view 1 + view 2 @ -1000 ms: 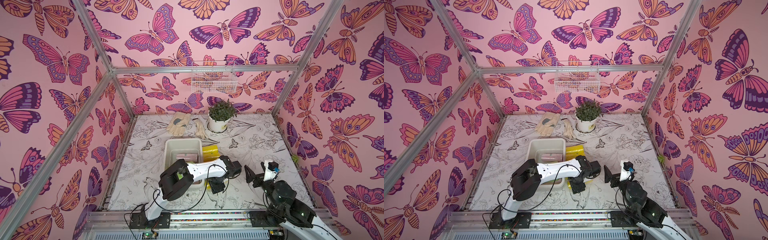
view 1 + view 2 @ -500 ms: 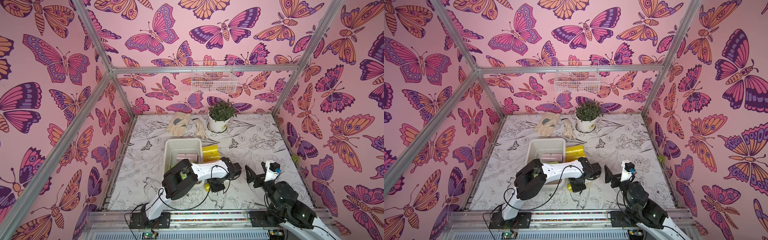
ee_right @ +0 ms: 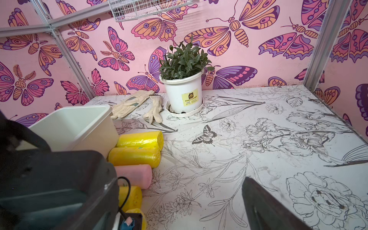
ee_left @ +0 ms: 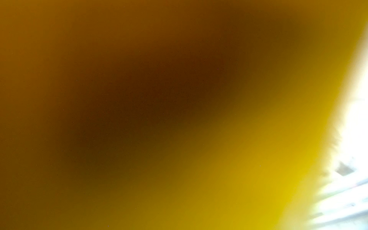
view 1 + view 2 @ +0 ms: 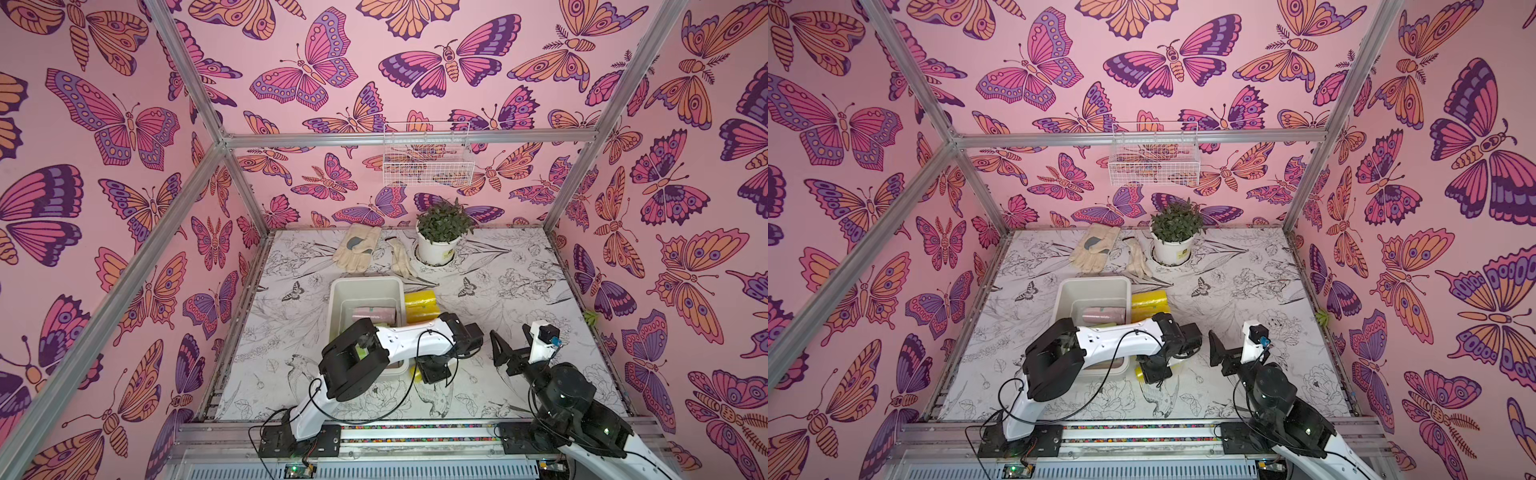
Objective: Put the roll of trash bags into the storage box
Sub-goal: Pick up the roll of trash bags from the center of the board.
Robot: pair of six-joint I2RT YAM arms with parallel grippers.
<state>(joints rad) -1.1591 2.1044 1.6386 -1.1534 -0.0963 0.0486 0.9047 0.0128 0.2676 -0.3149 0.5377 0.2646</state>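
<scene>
The left gripper (image 5: 432, 370) sits down over the yellow roll of trash bags (image 5: 415, 375), just outside the storage box (image 5: 365, 283) at its 5 o'clock, its jaws hidden so I cannot tell if it is clamped, while the right gripper (image 5: 512, 348) at its 3 o'clock gapes wide, empty.

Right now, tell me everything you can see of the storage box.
The storage box is an off-white tub, plastic by its look, rectangular with rounded corners, a flared rim and smooth walls. It stands upright and open on the floral-printed table. A pink roll lies inside. Outside, yellow rolls lie close along one long wall. The left arm crosses above its near end, hiding that part.
</scene>
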